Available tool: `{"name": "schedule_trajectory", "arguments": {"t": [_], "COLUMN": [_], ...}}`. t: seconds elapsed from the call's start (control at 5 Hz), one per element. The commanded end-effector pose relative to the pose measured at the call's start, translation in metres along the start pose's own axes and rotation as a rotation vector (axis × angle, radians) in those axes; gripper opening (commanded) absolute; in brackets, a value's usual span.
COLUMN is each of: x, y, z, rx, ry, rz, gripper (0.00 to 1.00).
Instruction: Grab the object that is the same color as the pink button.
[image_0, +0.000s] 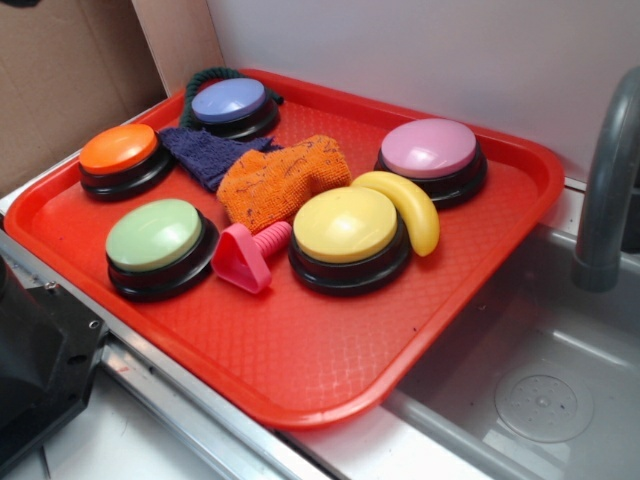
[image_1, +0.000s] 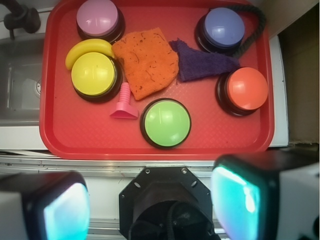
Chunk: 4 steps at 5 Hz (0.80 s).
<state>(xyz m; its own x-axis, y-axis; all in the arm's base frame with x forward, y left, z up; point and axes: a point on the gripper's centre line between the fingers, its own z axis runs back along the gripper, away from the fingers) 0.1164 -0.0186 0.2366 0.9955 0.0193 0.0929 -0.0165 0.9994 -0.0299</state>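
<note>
A small bright-pink toy bolt (image_0: 248, 256) lies on its side on the red tray (image_0: 300, 370), between the green button (image_0: 155, 240) and the yellow button (image_0: 345, 230). It also shows in the wrist view (image_1: 124, 104). The pink button (image_0: 430, 152) stands at the tray's far right; in the wrist view it is at top left (image_1: 98, 17). My gripper (image_1: 150, 205) is open and empty, high above the tray's near edge, well short of the bolt. It is out of the exterior view.
An orange cloth (image_0: 280, 180), a purple cloth (image_0: 210, 152), a yellow toy banana (image_0: 410, 205), an orange button (image_0: 120, 155) and a lavender-blue button (image_0: 232, 105) with a dark rope share the tray. A grey sink (image_0: 540, 380) with faucet (image_0: 605, 190) lies to the right. The black robot base (image_0: 35, 370) sits near left.
</note>
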Motion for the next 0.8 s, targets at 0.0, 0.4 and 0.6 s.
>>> {"name": "schedule_trajectory", "arguments": {"t": [0.0, 0.4, 0.6], "x": [0.0, 0.029, 0.043], "y": [0.0, -0.019, -0.033], "z": [0.0, -0.053, -0.084], "rx": [0.0, -0.047, -0.032], "ry": [0.0, -0.07, -0.07], "rz": [0.0, -0.431, -0.576], "gripper": [1.0, 1.0, 1.0]}}
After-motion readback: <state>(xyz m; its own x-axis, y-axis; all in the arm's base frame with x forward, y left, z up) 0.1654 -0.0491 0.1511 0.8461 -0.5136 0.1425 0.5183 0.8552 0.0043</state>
